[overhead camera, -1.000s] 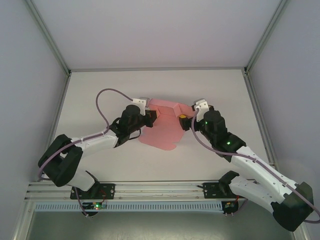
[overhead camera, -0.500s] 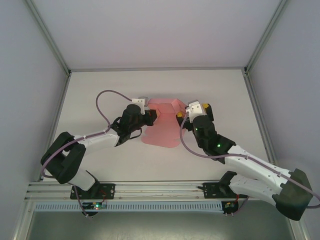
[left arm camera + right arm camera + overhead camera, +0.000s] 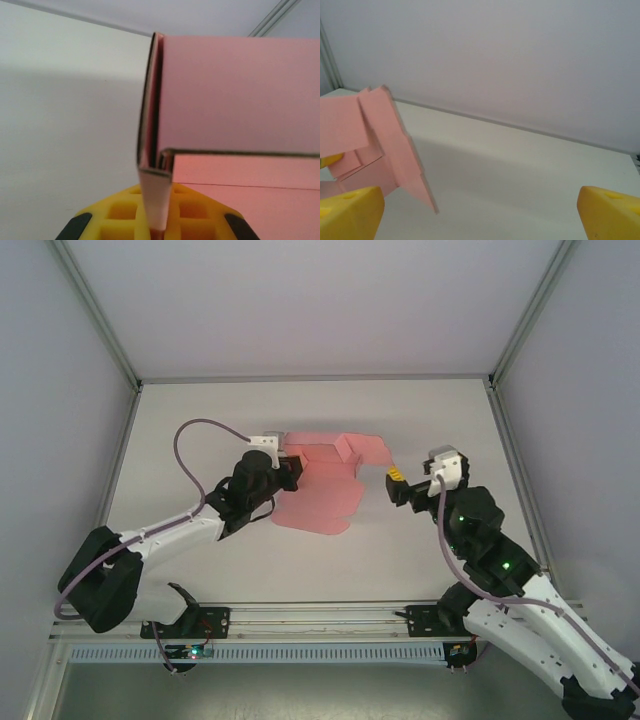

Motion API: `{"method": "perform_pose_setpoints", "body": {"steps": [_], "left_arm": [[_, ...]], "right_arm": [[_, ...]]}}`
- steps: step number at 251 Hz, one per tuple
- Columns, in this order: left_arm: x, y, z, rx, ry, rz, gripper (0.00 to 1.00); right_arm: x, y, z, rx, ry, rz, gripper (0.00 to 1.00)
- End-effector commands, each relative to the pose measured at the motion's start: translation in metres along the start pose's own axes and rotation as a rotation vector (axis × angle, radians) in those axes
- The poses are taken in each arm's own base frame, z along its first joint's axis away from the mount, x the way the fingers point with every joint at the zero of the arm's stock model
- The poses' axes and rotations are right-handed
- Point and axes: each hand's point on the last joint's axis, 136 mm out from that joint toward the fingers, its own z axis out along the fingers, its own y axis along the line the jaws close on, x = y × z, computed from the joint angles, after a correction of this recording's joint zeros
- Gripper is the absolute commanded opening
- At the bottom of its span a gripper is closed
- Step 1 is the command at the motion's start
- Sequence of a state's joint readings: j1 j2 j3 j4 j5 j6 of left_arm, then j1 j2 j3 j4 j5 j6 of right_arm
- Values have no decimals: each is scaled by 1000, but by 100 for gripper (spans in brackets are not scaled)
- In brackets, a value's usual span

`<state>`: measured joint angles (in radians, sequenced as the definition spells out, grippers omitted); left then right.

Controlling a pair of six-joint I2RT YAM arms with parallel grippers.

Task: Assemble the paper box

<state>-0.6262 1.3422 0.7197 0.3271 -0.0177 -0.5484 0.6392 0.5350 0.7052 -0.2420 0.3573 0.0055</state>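
Counter: you have a plain white, matte counter (image 3: 440, 420), with a metal rail (image 3: 320, 612) along its near edge where both arms are bolted.
Room: pale, smooth walls (image 3: 300, 300) close in the far, left and right edges. Grey metal posts (image 3: 95, 315) rise from the two far corners.
Paper box: the paper box (image 3: 322, 502) is thin pink card, partly folded. It sits about mid-counter, a little toward the far edge. A broad flat panel lies toward the near edge. Folded-up flaps stand along its far side, and one of them reaches toward the right edge.
Card detail: your left wrist view shows a smooth matte face, thin dark cut edges and sharp creases, with one wall standing upright.
Left arm: it stretches from the near left corner toward the middle with its forearm low, and a purple cable (image 3: 190, 440) loops over it.
Left end effector: the left end effector (image 3: 288, 473) is clenched on the left side of the paper box. Its yellow gridded pads (image 3: 120, 215) pinch a narrow strip of card.
Right arm: it rises from the near right corner with its wrist turned toward the left edge.
Right end effector: the right end effector (image 3: 396, 483) is released, with its yellow fingers (image 3: 607, 212) wide apart and nothing between them. It sits just beside the rightmost flap, and you cannot tell whether one finger brushes the card.
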Motion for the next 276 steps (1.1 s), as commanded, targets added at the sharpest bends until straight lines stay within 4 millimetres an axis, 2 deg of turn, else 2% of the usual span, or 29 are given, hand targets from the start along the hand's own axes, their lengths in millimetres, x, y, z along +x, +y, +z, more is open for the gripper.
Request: {"method": "perform_pose_setpoints", "body": {"steps": [1,53,83,124,162,240,253,269,276], "left_arm": [[3,10,-9,-41,12,54,0],[10,9,-17,-19,30,78,0],[13,7,-18,-3,36,87,0],[12,10,-17,-22,39,92,0],[13,12,-11,-38,52,94,0],[8,7,-5,-28,47,83,0],[7,6,-5,-26,46,82,0],[6,7,-5,-30,43,76,0],[6,7,-5,-30,42,75,0]], "right_arm": [[11,-20,-4,71,99,55,98],[16,-53,13,156,219,125,98],[27,-51,33,77,285,192,98],[27,-12,52,-156,293,209,98],[27,19,52,-336,287,218,96],[45,56,45,-488,353,198,86],[48,63,45,-513,365,190,80],[51,71,45,-536,375,173,78],[52,75,45,-547,378,166,74]]}}
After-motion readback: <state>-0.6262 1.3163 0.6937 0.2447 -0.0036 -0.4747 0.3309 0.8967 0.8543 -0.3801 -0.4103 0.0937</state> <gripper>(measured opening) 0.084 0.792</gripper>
